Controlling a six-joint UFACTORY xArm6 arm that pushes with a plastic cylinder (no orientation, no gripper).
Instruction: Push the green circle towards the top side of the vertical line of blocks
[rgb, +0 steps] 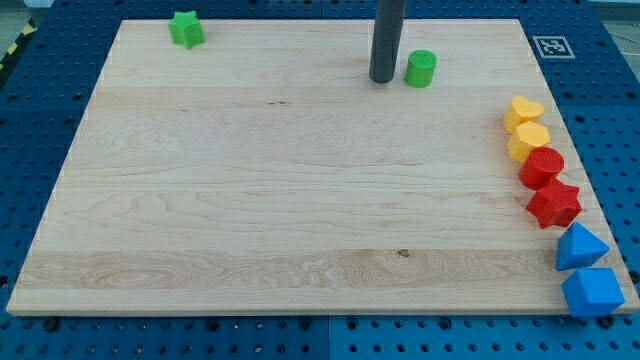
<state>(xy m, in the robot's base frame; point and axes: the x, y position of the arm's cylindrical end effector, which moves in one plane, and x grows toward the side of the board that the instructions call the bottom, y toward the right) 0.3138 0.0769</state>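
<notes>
The green circle (421, 68) stands near the board's top edge, right of the middle. My tip (381, 78) rests on the board just to its left, a small gap apart. A vertical line of blocks runs down the right edge: a yellow heart (523, 112) at its top, a yellow hexagon (529, 140), a red circle (542, 167), a red star (554, 204), a blue triangle (580, 246) and a blue block (593, 291) at the bottom. The green circle lies up and left of the yellow heart.
A green star (186, 29) sits at the board's top left corner. A black-and-white marker tag (551, 46) is at the top right corner. The wooden board (280, 200) lies on a blue perforated table.
</notes>
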